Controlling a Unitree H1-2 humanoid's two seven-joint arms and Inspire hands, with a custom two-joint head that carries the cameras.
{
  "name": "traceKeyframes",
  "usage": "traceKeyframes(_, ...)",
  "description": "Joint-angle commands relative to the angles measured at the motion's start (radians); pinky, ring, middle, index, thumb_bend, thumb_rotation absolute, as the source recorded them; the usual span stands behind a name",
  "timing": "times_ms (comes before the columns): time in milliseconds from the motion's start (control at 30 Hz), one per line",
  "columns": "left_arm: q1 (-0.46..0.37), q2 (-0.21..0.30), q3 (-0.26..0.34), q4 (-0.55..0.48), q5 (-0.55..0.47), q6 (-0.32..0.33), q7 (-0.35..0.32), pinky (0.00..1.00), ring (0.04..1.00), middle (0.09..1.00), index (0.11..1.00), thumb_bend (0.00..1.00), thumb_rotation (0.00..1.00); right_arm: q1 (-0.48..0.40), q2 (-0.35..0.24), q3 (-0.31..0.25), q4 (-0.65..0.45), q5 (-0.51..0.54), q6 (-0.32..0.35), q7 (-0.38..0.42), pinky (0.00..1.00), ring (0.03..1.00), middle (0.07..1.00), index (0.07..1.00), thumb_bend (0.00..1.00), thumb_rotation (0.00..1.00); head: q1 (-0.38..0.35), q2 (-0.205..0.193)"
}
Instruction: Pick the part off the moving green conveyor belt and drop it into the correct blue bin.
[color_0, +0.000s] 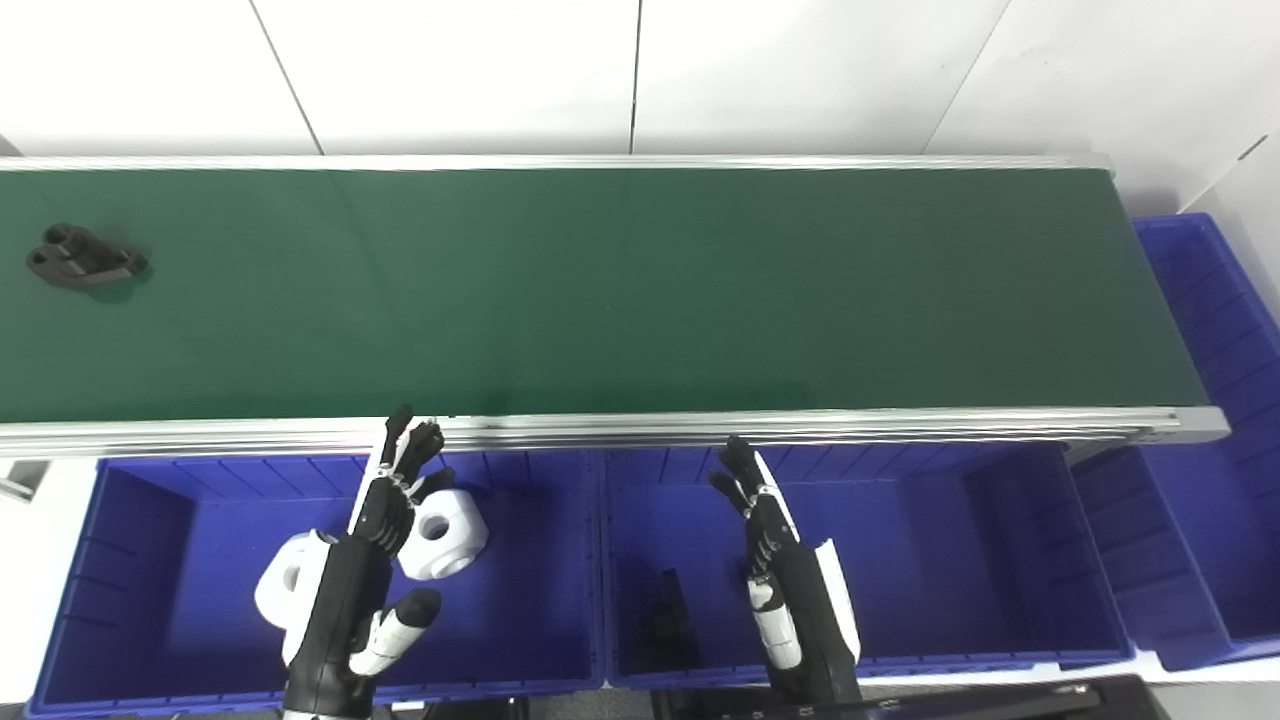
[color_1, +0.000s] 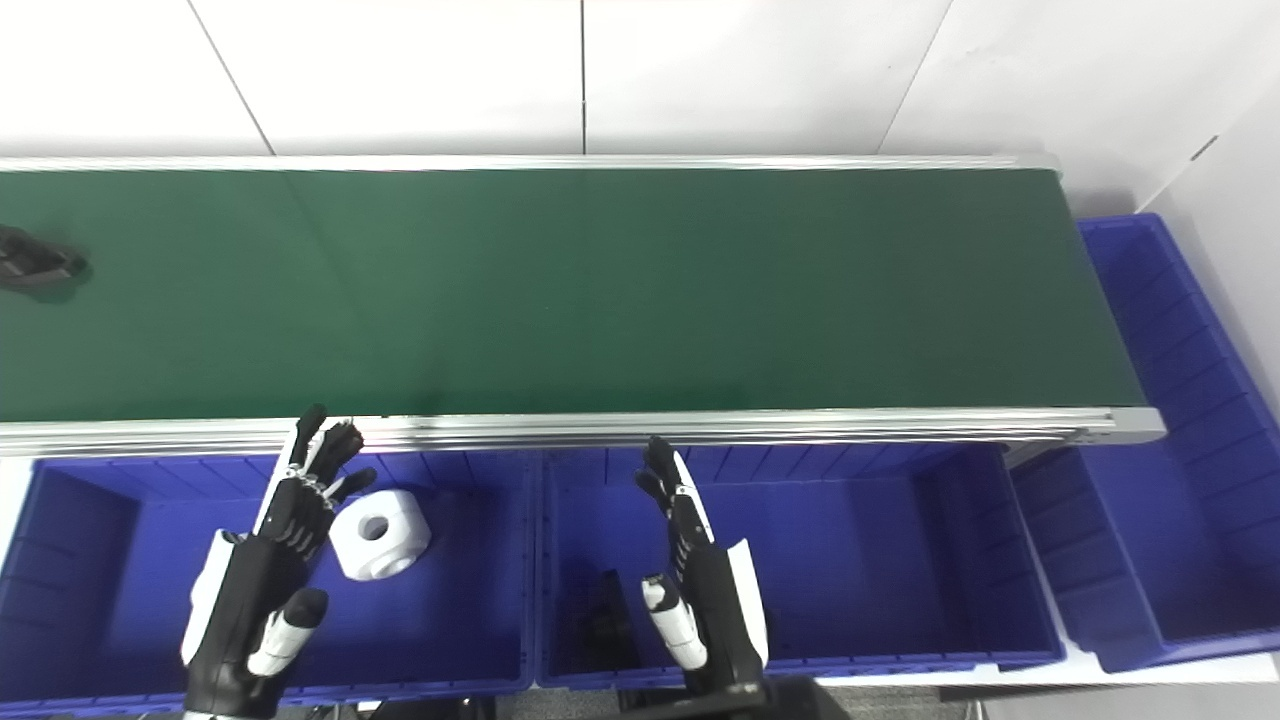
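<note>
A black, two-lobed plastic part (color_0: 85, 257) lies on the dark green conveyor belt (color_0: 620, 290) at the far left of the frame, its long axis running roughly along the belt, tilted slightly down to the right. No legible writing is visible. The left hand (color_0: 375, 545) hovers over the lower-left blue plastic bin (color_0: 130, 600), fingers spread, holding nothing. The right hand (color_0: 775, 560) hovers over the lower-centre blue bin (color_0: 950, 560), fingers extended and apart. White blocky parts (color_0: 445, 535) lie in the left bin.
</note>
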Motion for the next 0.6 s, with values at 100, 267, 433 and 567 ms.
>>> traceKeyframes(100,0.005,0.003,-0.006,-0.028,-0.011,-0.016,0.01,0.81,0.925,0.947,1.0,0.85,0.87,0.016,0.018,0.006,-0.031,-0.006,-0.034,0.009,0.98,0.921,0.951,0.963,0.92,1.0,0.003,0.0)
traceKeyframes(267,0.003,-0.001,-0.005,-0.026,-0.001,-0.017,0.016,0.8,0.922,0.943,1.0,0.84,0.88,0.018,0.016,0.008,-0.032,0.004,-0.028,0.016,0.99,0.924,0.955,0.968,0.93,1.0,0.003,0.002)
traceKeyframes(433,0.005,-0.004,-0.005,-0.019,-0.001,-0.029,0.021,0.81,0.923,0.942,1.0,0.83,0.87,0.02,0.016,0.009,-0.035,0.006,-0.027,0.02,1.0,0.928,0.957,0.97,0.93,1.0,0.004,0.002)
traceKeyframes(567,0.006,-0.005,-0.008,-0.013,-0.013,-0.038,0.025,0.81,0.923,0.942,1.0,0.81,0.86,0.02,0.015,0.009,-0.032,0.01,-0.031,0.022,1.0,0.928,0.956,0.968,0.92,1.0,0.004,0.002)
